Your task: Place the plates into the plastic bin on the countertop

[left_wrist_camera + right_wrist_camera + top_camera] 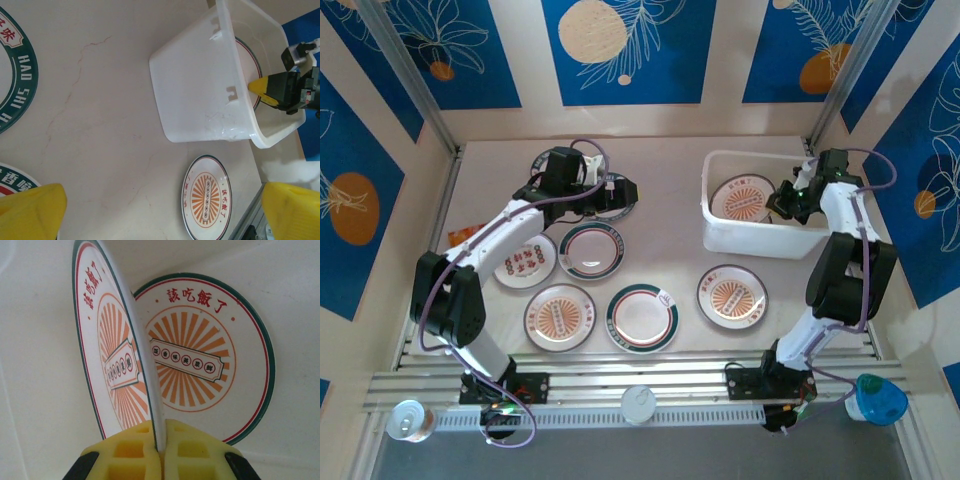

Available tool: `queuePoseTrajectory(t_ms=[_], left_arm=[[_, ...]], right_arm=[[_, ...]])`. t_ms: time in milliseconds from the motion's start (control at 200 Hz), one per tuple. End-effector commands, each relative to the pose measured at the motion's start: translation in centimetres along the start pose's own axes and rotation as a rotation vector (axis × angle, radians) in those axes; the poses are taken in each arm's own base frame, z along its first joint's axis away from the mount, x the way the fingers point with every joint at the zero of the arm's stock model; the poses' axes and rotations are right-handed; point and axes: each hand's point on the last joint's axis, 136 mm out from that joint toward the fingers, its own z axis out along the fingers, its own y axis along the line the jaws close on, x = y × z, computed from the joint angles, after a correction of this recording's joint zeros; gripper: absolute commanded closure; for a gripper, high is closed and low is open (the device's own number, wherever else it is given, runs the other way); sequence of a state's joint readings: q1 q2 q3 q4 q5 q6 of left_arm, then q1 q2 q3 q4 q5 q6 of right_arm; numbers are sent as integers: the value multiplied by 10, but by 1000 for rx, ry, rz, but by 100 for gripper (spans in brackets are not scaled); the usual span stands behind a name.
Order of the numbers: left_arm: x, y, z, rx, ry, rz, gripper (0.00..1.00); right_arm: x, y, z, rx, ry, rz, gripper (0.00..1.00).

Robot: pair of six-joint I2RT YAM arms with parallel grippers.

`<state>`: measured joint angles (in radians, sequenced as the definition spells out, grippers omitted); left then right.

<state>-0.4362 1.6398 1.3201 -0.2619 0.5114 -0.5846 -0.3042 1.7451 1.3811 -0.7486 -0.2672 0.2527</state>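
Now R pincer (160,452) grips plate (107,330) on edge inside plastic bin (750,240); L pincer (161,212) wide over countertop (100,125).

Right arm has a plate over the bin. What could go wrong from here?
1. The right gripper pinches the held plate by its rim alone, on edge: it may slip or pivot.
2. Released like this, it would likely land edge-first on the flat plate in the plastic bin and could chip either.
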Motion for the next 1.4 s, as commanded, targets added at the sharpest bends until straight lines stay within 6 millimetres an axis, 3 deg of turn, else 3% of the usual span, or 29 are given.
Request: queuePoseTrajectory(t_ms=[0,155,340,490,655,770,965,1135,1205,1395], left_arm=[[8,19,6,-38,28,-8,1],[12,23,10,-43,43,-20,0],[13,25,11,-49,48,-20,0],[15,35,5,-122,43,-22,0],[17,51,-7,-236,41,-31,1],[21,57,-15,-280,30,-32,1],[33,77,-34,-373,56,-73,0],[47,103,-55,-427,69,-151,0],[55,112,-63,-449,80,-164,0],[78,120,-80,-472,110,-155,0]], right_arm=[[-2,2,7,-7,32,-32,99],[1,-10,18,33,72,-16,95],[2,-19,22,71,102,-1,73],[-4,-16,3,113,46,-33,48],[-7,0,-21,128,-10,-74,32],[-6,18,-36,176,-63,-158,22],[2,63,-46,147,-112,-246,21],[18,119,-27,10,-78,-325,21],[22,134,-14,-29,-53,-340,22],[36,181,21,-146,46,-481,24]])
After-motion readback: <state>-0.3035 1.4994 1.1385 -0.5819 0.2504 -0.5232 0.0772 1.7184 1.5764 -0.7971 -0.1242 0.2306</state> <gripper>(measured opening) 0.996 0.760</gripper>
